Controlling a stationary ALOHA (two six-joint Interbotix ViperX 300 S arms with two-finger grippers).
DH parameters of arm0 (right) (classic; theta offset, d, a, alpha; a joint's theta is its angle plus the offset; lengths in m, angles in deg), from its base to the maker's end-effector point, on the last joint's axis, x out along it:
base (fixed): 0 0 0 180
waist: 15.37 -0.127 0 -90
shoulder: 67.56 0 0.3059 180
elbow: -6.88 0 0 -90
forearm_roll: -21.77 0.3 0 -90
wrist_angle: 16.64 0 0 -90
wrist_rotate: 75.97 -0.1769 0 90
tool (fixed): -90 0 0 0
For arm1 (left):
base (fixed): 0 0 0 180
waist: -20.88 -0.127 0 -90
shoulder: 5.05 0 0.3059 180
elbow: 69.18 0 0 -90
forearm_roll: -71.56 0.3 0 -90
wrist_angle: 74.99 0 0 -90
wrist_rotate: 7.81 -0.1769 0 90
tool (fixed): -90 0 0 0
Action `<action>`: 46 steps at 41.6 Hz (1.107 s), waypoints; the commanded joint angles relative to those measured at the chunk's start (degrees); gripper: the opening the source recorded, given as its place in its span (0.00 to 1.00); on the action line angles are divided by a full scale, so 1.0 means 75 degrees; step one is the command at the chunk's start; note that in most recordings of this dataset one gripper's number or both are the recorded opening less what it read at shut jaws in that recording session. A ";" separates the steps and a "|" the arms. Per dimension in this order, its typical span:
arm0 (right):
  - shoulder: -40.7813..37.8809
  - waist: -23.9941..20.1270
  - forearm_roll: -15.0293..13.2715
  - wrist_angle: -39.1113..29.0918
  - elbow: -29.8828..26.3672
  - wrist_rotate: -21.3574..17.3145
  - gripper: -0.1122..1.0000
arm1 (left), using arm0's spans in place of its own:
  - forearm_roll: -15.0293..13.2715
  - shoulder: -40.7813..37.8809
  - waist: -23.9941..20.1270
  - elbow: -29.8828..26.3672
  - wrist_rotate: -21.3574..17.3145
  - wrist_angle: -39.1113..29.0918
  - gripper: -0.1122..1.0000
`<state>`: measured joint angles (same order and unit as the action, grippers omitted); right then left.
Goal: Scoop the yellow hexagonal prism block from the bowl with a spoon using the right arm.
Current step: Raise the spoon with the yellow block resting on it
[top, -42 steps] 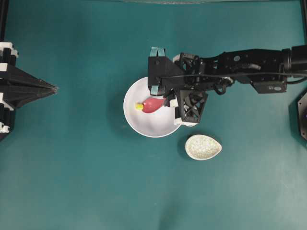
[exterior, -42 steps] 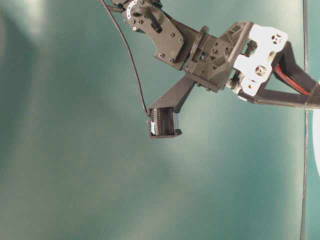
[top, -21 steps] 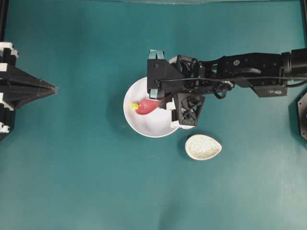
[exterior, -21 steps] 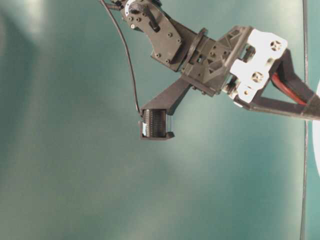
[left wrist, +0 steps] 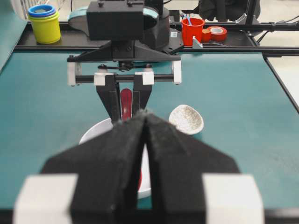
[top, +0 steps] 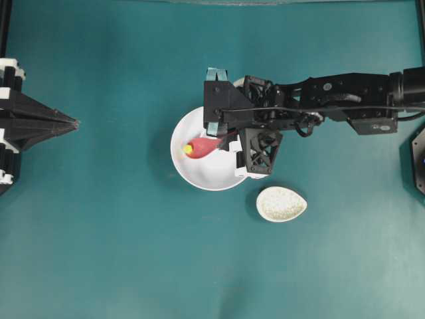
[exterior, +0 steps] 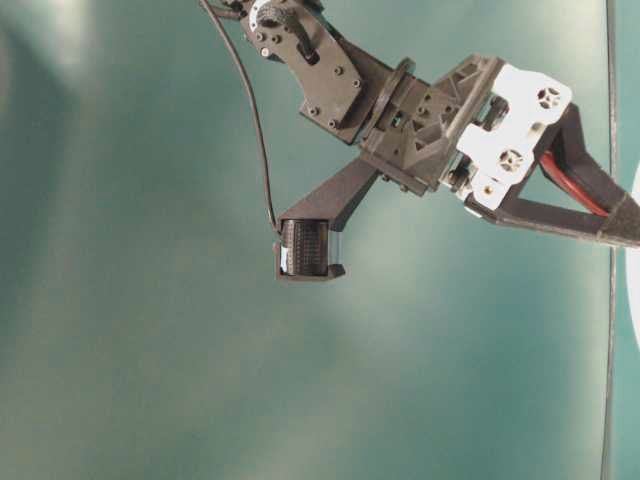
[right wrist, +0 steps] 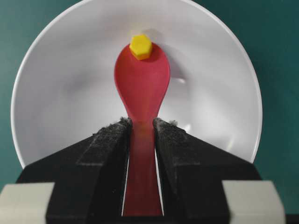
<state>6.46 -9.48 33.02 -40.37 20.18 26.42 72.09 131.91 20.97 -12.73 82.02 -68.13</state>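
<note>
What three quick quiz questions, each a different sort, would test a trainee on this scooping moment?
1. True or false: the right gripper is shut on the spoon by its handle.
2. Where is the yellow hexagonal prism block? A) on the table beside the bowl B) at the tip of the spoon's scoop, over the bowl C) in the speckled egg-shaped dish
3. Fill in: the left gripper has its fingers pressed ____ and holds nothing.

Key: 1 true; 2 B; 3 together
</note>
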 commanded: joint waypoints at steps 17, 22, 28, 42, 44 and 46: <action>0.0527 -0.0012 0.0035 0.0164 -0.0070 -0.0023 0.31 | 0.0012 -0.0082 0.0000 -0.0199 0.0012 0.0035 0.10; 0.0645 -0.0012 0.0117 0.0492 0.0105 -0.0035 0.31 | 0.0012 -0.0094 0.0012 -0.0187 0.0023 0.0035 0.10; 0.0949 -0.0012 0.0141 0.1137 0.0445 -0.0023 0.31 | 0.0012 -0.0094 0.0000 -0.0187 0.0035 0.0023 0.10; 0.2285 -0.0117 0.0187 0.3504 0.1875 -0.0023 0.31 | 0.0012 -0.0105 0.0000 -0.0187 0.0059 0.0035 0.10; 0.2508 -0.0176 0.0199 0.3879 0.2098 -0.0035 0.31 | 0.0012 -0.0105 0.0012 -0.0187 0.0059 0.0035 0.10; 0.2719 -0.0234 0.0199 0.4172 0.2309 -0.0035 0.31 | 0.0012 -0.0094 0.0012 -0.0187 0.0059 0.0035 0.10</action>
<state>23.16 -10.45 34.25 -13.04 36.09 26.16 72.09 131.73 20.97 -12.65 82.37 -68.13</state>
